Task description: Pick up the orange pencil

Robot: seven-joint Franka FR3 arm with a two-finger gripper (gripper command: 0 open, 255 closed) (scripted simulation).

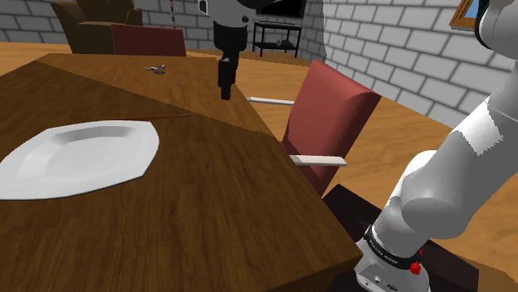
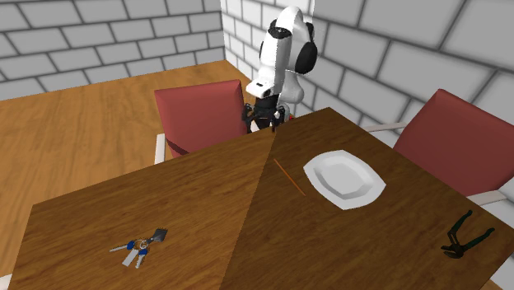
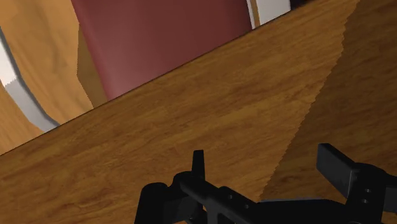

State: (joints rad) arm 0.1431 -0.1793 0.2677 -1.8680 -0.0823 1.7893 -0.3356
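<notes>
The orange pencil (image 2: 289, 177) is a thin stick lying flat on the wooden table (image 2: 189, 214), just beside the white plate (image 2: 344, 179). In the shoulder view the pencil (image 1: 158, 117) lies just beyond the plate's (image 1: 79, 158) far rim. My black gripper (image 1: 225, 91) hangs above the table near its edge by the red chair (image 1: 332, 116), to the right of the pencil and apart from it. The gripper (image 2: 262, 123) is well away from the table corner nearest the arm. In the wrist view the gripper (image 3: 267, 167) is open, with bare wood between its fingers (image 3: 198, 164).
A bunch of keys (image 2: 138, 245) lies at the table's far end from the arm, and black pliers (image 2: 465, 235) lie past the plate. A second red chair (image 2: 461, 136) stands on the plate's side. Grey brick walls surround the room.
</notes>
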